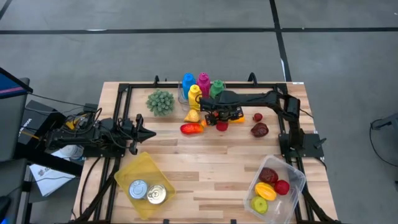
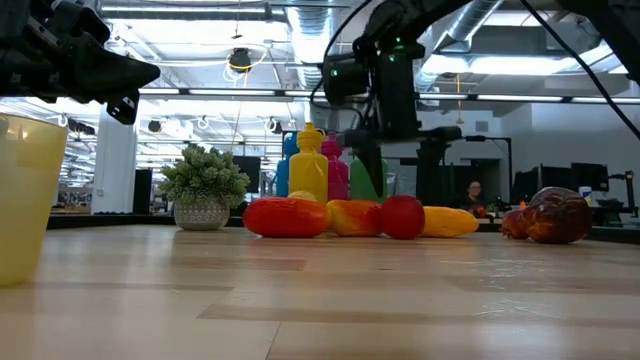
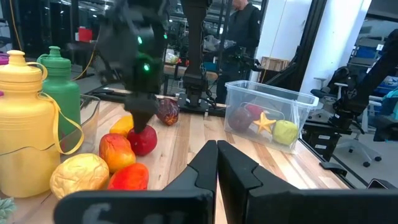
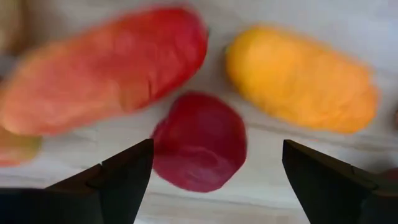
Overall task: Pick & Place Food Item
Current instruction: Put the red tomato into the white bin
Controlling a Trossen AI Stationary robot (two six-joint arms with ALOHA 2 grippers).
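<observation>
A round dark-red fruit (image 4: 199, 142) lies on the wooden table (image 1: 205, 174) among other toy foods, next to a long red-orange piece (image 4: 106, 74) and an orange piece (image 4: 301, 78). My right gripper (image 4: 214, 171) points down over it, open. One finger (image 4: 118, 174) stands on each side of the fruit, with a wide gap on one side. In the high view this gripper (image 1: 219, 117) is at the table's far middle. My left gripper (image 1: 148, 132) waits shut and level at the table's left, holding nothing.
Coloured bottles (image 1: 199, 87) and a small potted plant (image 1: 160, 101) stand just beyond the foods. A dark-red piece (image 1: 259, 129) lies to the right. A clear bin (image 1: 297, 180) with fruit sits near right. A yellow bin (image 1: 134, 168) with two cans sits near left.
</observation>
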